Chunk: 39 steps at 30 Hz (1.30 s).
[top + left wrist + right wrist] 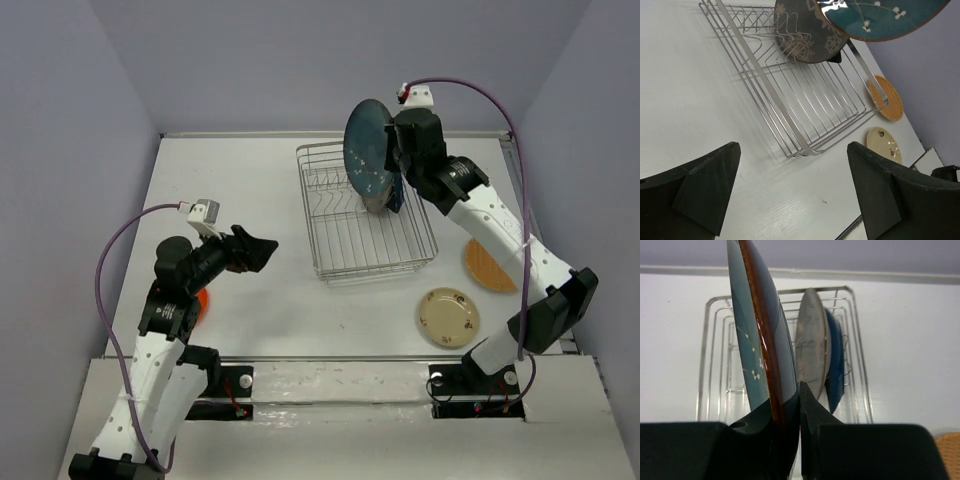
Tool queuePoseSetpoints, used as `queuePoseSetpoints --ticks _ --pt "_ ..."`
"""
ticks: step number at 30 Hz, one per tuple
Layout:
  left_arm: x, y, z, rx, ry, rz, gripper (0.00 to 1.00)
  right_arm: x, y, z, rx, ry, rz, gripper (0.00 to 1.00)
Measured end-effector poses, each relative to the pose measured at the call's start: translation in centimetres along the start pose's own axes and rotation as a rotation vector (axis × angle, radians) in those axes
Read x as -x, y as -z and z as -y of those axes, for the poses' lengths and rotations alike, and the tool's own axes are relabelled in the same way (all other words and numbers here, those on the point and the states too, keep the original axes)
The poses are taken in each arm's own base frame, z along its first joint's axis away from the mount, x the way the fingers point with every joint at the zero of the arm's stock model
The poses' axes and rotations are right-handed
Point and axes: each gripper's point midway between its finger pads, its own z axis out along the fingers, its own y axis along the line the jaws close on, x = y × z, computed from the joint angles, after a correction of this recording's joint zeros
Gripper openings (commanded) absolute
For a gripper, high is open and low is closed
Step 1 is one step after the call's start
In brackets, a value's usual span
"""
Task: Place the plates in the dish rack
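The right gripper [393,150] is pinching the teal plate [366,145] by its rim, holding it upright over the dish rack [335,255] at upper centre. The grey plate [812,340] and dark-blue plate [836,360] are standing inside the rack. The left gripper [266,250] is hovering with its fingers spread wide at centre left.

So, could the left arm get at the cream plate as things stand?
Probably, at a stretch: the left gripper is open and empty, and the cream plate lies flat, clear of the rack, nothing between.

Teal plate [368,150], white sprigs, grey plate [812,345], cream speckled plate [448,317]
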Motion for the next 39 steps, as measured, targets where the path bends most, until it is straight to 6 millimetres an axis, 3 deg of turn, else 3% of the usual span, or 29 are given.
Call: queuePoseSetpoints --ticks 4,8,15,21,24,35,39 --pt "0.0 0.5 0.3 0.004 -0.039 0.015 0.99 2.0 -1.7 1.6 -0.139 0.092 0.04 0.07" --pt "0.0 0.6 0.2 0.013 -0.051 0.019 0.99 1.7 -3.9 2.1 -0.208 0.163 0.024 0.07" --pt "-0.1 0.6 -0.1 0.027 -0.051 0.013 0.99 -2.0 -7.3 3.5 -0.282 0.259 -0.084 0.07" --pt "-0.2 0.6 -0.2 0.036 -0.049 0.012 0.99 -3.2 -8.3 5.0 -0.303 0.241 -0.121 0.07" --pt "-0.2 0.6 -0.3 0.041 -0.048 0.013 0.99 -3.9 -8.7 5.0 -0.292 0.212 -0.127 0.07" --pt "-0.1 0.6 -0.6 0.054 -0.048 0.018 0.99 -10.1 -11.4 4.1 -0.255 0.16 -0.235 0.07" --pt "0.0 0.6 -0.8 0.067 -0.047 0.023 0.99 -10.2 -11.6 3.9 -0.251 0.142 -0.23 0.21"
